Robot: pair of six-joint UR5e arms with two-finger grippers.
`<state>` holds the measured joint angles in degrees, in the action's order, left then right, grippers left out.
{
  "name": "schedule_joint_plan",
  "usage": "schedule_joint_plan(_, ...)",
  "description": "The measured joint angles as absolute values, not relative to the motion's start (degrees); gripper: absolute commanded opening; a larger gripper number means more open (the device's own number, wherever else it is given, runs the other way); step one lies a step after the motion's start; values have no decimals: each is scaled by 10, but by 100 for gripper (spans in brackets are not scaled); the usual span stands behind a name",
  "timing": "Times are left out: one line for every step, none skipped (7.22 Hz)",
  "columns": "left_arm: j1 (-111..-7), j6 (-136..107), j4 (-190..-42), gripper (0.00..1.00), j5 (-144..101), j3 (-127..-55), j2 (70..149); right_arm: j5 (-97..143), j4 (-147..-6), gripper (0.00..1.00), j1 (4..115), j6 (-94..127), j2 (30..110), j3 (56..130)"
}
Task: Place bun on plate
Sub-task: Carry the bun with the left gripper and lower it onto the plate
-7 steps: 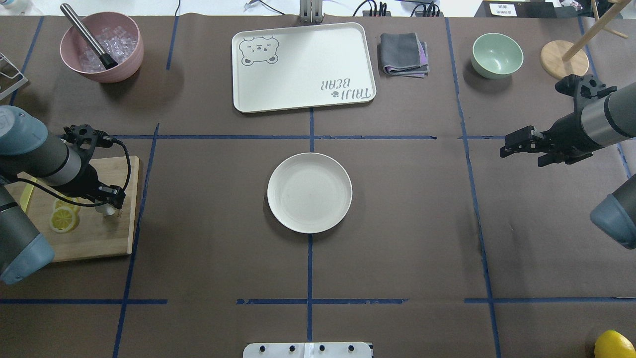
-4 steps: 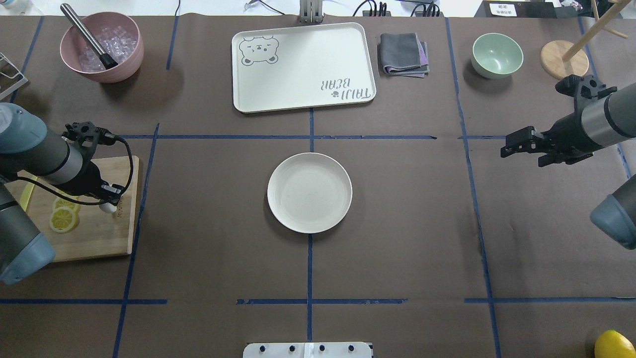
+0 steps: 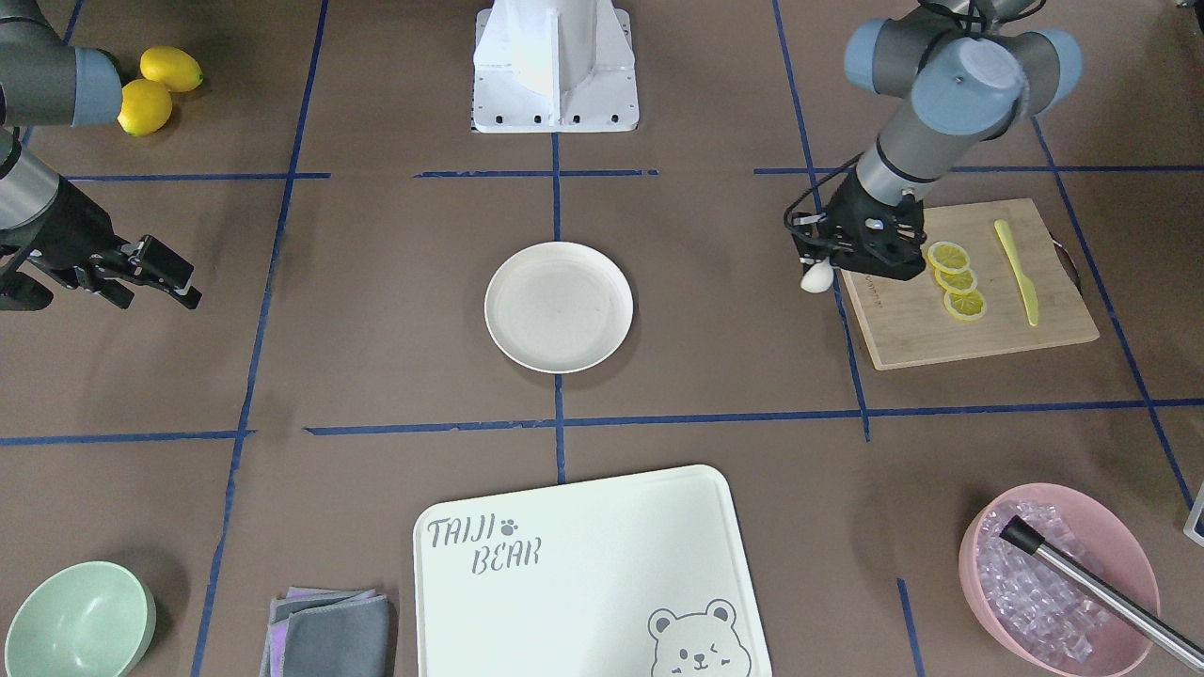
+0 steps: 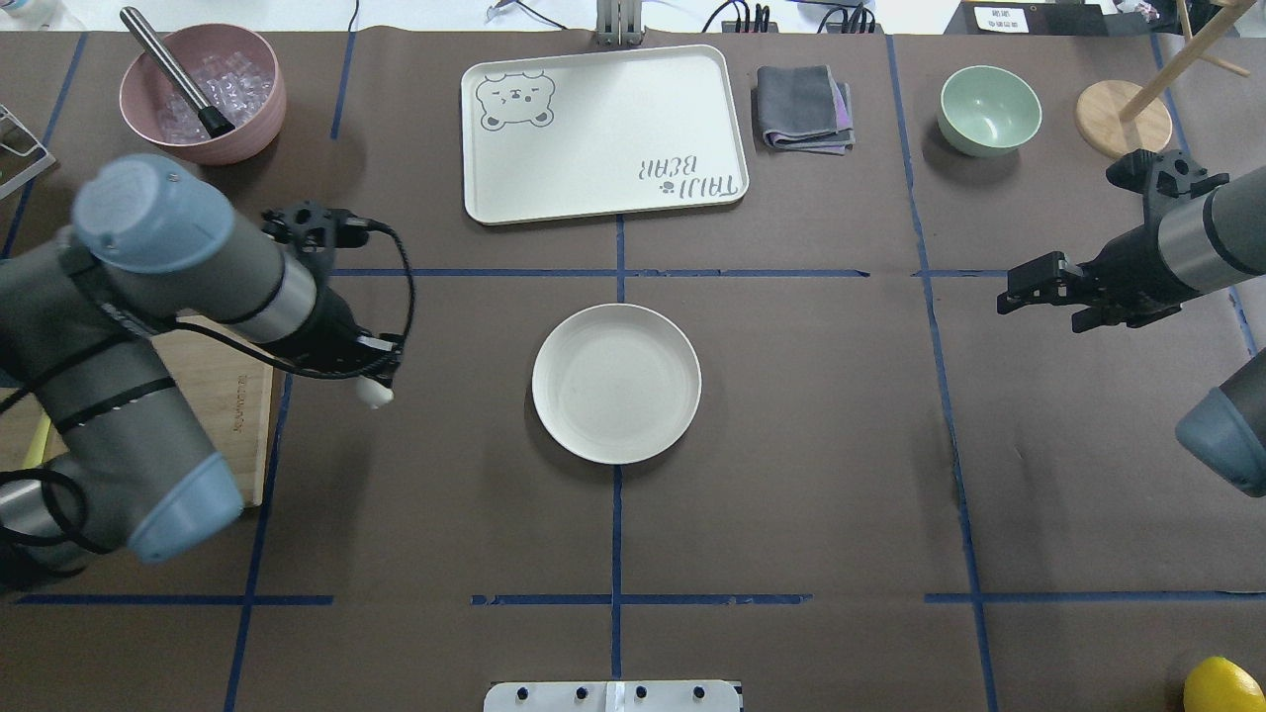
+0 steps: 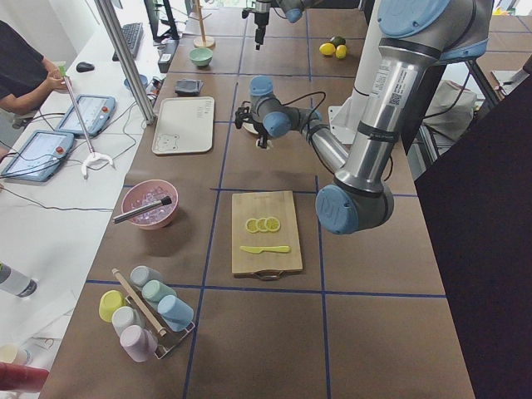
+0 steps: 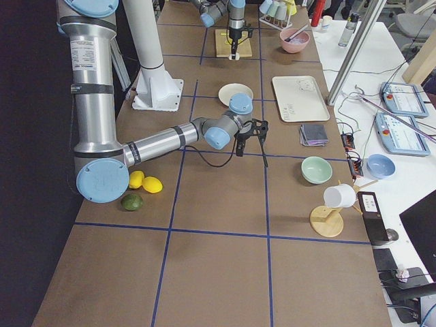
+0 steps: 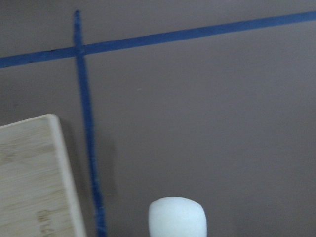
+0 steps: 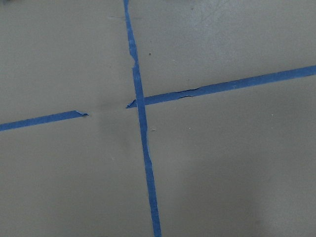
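Note:
The bun (image 4: 375, 395) is a small white lump, and my left gripper (image 4: 380, 380) is shut on it and holds it above the brown table. It hangs just past the cutting board's edge, left of the plate (image 4: 616, 383). The front-facing view shows the bun (image 3: 815, 276) under the left gripper (image 3: 820, 262), well to the side of the empty cream plate (image 3: 559, 307). In the left wrist view the bun (image 7: 177, 217) sits at the bottom edge over the table. My right gripper (image 4: 1003, 298) hovers open and empty far to the plate's right.
A wooden cutting board (image 3: 969, 329) carries lemon slices (image 3: 956, 279) and a yellow knife (image 3: 1017, 273). A bear-print tray (image 4: 603, 133), grey cloth (image 4: 803, 107), mint bowl (image 4: 989, 109) and pink ice bowl (image 4: 203, 94) line the far side. Lemons (image 3: 155, 85) lie near the robot's base.
My left arm has swung right, off the cutting board and toward the plate, with the bun in its gripper. The right arm has not moved.

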<state>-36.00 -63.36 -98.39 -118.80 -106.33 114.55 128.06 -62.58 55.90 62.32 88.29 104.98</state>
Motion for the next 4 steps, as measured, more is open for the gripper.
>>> schedule_joint_plan(-320, -684, -969, 20, -1153, -1033, 1208, 1281, -626, 100, 559, 623, 885, 1050)
schedule_joint_plan(-295, -714, -962, 22, -1121, -975, 1276, 1281, -625, 100, 559, 623, 887, 1049)
schedule_joint_plan(-284, -728, -962, 26, -1099, -903, 1340, 1281, -625, 100, 558, 623, 888, 1049)
schedule_joint_plan(-277, -733, -965, 26, -1085, -844, 1381, 1281, -625, 100, 558, 624, 888, 1049)
